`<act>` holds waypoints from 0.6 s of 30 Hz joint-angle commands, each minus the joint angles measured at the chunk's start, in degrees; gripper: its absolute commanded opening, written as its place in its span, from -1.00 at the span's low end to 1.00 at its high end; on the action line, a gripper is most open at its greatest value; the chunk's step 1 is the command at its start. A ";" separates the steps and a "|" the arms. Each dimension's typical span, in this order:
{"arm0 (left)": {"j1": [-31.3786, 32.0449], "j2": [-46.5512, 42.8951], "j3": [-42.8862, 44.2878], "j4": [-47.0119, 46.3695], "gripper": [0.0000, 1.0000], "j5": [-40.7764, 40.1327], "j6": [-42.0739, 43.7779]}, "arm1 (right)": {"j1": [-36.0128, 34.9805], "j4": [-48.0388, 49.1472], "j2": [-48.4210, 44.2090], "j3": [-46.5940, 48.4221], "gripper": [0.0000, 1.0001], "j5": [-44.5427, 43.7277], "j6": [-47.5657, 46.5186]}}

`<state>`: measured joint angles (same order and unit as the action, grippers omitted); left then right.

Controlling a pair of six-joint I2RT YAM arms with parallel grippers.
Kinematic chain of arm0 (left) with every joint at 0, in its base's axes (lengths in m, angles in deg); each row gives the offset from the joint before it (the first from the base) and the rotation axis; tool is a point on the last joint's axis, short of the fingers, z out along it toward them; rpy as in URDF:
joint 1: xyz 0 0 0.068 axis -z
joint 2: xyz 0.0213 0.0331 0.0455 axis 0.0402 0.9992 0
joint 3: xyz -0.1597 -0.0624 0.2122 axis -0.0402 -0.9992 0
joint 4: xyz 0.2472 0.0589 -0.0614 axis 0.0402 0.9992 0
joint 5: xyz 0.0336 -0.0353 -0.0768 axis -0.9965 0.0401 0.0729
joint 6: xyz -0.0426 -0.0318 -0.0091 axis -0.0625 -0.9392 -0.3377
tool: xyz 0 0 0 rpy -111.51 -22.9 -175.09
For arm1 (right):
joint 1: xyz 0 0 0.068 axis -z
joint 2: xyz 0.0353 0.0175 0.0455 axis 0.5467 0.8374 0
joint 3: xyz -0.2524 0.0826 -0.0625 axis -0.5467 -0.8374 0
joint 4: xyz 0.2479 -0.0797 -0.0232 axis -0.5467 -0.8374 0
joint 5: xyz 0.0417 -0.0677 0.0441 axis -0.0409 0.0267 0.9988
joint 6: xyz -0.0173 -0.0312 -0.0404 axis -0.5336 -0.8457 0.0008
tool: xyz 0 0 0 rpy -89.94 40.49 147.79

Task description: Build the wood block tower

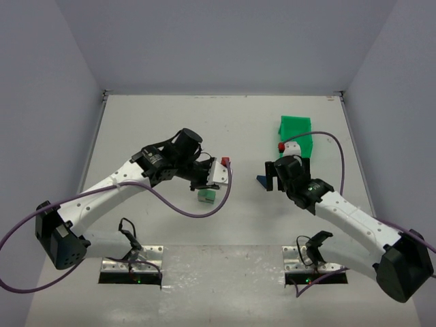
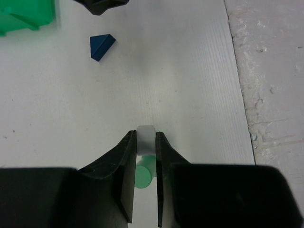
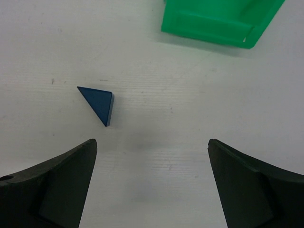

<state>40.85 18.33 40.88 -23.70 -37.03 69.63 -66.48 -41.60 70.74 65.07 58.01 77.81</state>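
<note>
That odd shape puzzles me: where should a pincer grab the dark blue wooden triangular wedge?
Probably from straight above: the dark blue wooden triangular wedge lies flat, triangle face up, so pinch one straight side against the opposite corner.

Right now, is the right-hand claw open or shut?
Open: fingers of the right gripper stand wide apart, holding nothing; the blue wedge lies loose ahead.

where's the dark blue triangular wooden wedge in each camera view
Top external: the dark blue triangular wooden wedge lies right of centre, below and left of the bright green plastic bin.
Left wrist: upper left.
Right wrist: left of centre.
Shared landmark: that bin, at the top left corner in the left wrist view and the top right in the right wrist view.
</note>
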 commanded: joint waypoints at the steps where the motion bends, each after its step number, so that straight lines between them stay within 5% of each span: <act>1: 0.03 1.98 0.01 0.09 -1.00 3.80 3.42 | 0.09 0.45 3.26 3.80 0.97 4.13 1.42; 18: -2.85 9.92 1.42 2.46 -1.00 4.38 8.36 | 0.20 0.42 3.46 2.50 0.97 3.49 0.51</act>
<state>39.93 27.52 40.85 -21.34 -35.63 74.86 -66.48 -42.03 74.56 66.02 62.32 77.96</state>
